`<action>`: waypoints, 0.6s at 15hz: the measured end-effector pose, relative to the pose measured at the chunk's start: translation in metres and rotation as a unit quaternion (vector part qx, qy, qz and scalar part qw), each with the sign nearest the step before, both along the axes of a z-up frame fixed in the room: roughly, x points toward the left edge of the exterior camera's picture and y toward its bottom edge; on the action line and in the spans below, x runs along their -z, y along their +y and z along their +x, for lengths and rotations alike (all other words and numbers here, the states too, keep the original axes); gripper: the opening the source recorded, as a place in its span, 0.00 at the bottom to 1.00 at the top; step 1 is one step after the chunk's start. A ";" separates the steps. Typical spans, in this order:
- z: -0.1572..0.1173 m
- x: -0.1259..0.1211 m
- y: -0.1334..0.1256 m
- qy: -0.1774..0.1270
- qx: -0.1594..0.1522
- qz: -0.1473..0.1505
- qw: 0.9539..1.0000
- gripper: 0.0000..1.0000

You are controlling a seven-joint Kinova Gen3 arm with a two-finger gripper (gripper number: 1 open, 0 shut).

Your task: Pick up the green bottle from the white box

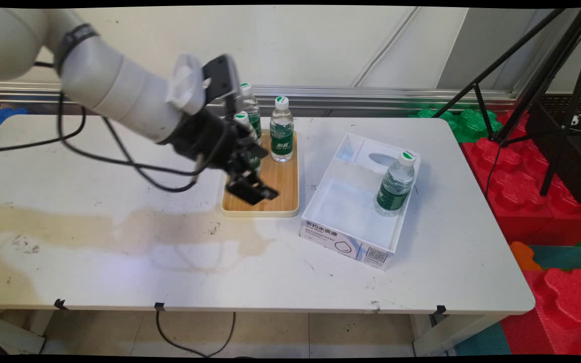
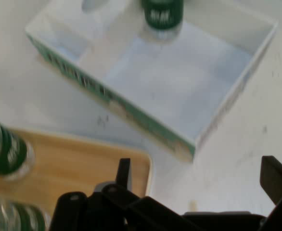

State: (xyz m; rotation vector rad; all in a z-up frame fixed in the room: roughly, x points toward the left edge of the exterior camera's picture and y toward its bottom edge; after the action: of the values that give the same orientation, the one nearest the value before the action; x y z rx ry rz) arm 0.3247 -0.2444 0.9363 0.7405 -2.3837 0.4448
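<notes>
My black gripper (image 1: 251, 190) hangs over the near end of a wooden tray (image 1: 280, 199) and is open with nothing between its fingers. Three green-labelled water bottles stand on the tray: one at the back (image 1: 249, 107), one to its right (image 1: 281, 130), and one (image 1: 243, 121) partly hidden behind the gripper. A fourth bottle (image 1: 395, 184) stands upright in an open white box (image 1: 343, 237) to the tray's right. In the hand view the gripper (image 2: 198, 179) is spread wide over the tray's corner (image 2: 131, 166), with the box (image 2: 179, 103), its bottle (image 2: 162, 14) and a tray bottle (image 2: 6, 151) beyond.
Black cables (image 1: 119, 156) hang from the arm over the table's left half, where a wide brown shadow (image 1: 119, 229) lies. A black tripod (image 1: 537, 75) and red (image 1: 522, 176) and green (image 1: 467, 123) foam blocks stand off the table's right edge.
</notes>
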 end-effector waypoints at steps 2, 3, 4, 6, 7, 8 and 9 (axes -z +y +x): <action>-0.021 -0.007 -0.011 0.006 -0.003 -0.006 1.000 1.00; -0.027 -0.008 -0.014 0.008 -0.004 -0.008 1.000 1.00; -0.036 -0.010 -0.019 0.010 -0.006 -0.009 1.000 1.00; -0.058 -0.012 -0.032 0.013 -0.013 -0.010 1.000 1.00; -0.067 -0.013 -0.038 0.014 -0.016 -0.010 1.000 1.00; -0.074 -0.013 -0.041 0.014 -0.017 -0.010 1.000 1.00; -0.083 -0.013 -0.047 0.015 -0.020 -0.010 1.000 1.00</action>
State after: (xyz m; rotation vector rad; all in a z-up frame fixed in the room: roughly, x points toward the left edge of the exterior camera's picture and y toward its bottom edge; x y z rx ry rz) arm 0.2421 -0.2916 0.9489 0.7810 -2.3375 0.4705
